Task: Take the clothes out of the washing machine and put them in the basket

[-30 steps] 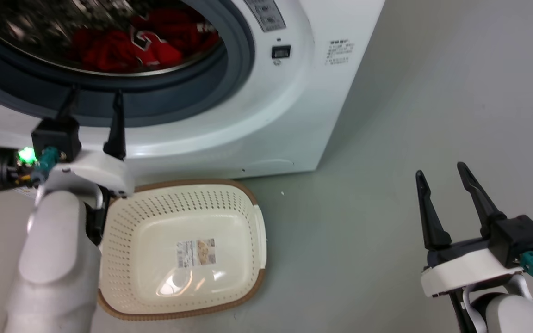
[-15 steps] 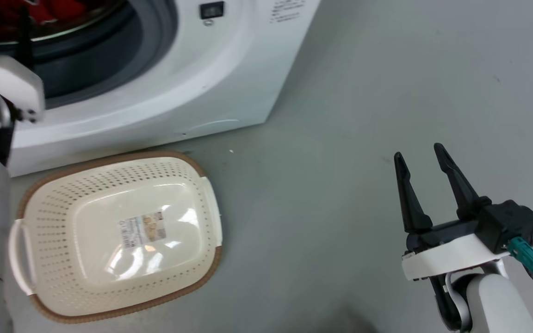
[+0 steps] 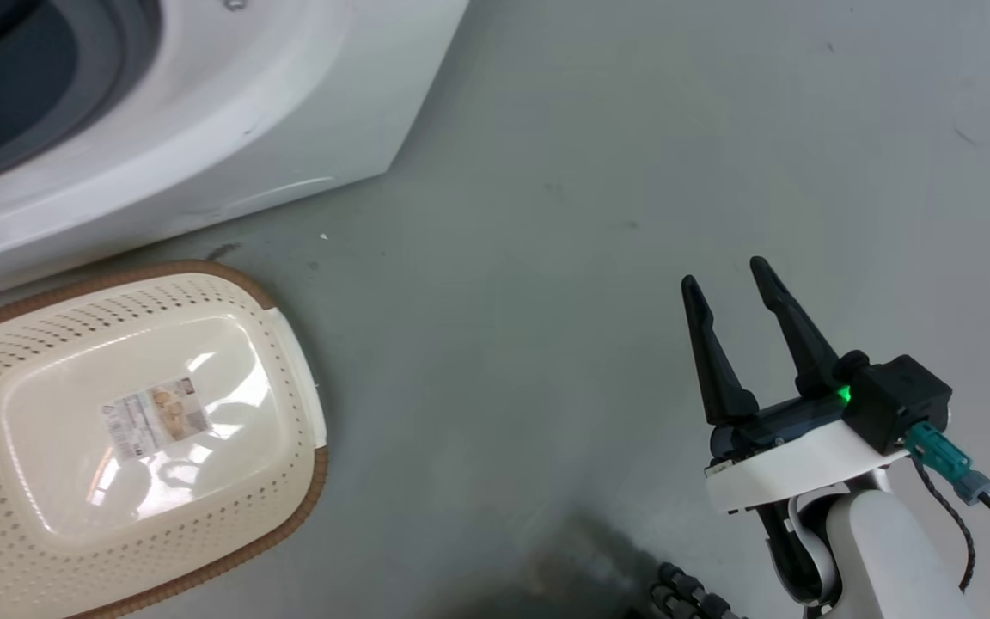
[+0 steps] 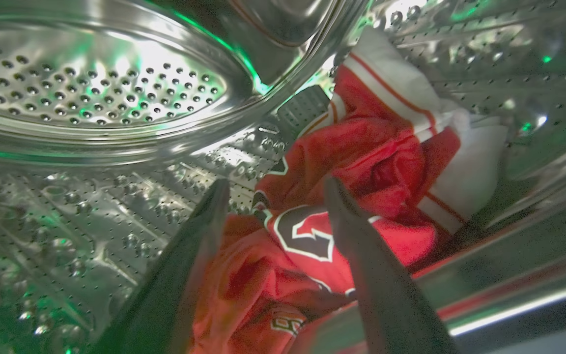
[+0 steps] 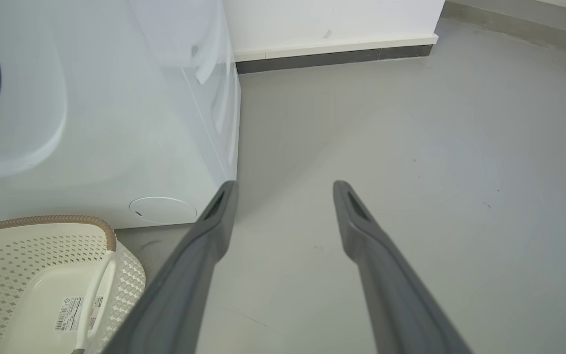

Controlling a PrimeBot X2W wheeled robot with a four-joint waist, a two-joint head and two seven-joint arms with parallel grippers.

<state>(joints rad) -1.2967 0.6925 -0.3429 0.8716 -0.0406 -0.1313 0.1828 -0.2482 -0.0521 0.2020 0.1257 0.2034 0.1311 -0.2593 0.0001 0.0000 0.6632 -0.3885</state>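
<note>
Swinging rightward since a second ago, the head camera is pushing the washing machine (image 3: 203, 129) to the frame's upper left and the empty basket (image 3: 313, 481) to the lower left. The left gripper (image 4: 277, 183) is reaching into the drum (image 4: 91, 83), jaws spread, seemingly just short of the clothes (image 4: 361, 147) at centre right, lining up a grab. The right gripper (image 3: 723, 271) is waiting at lower right, jaws spread, keeping clear.
</note>
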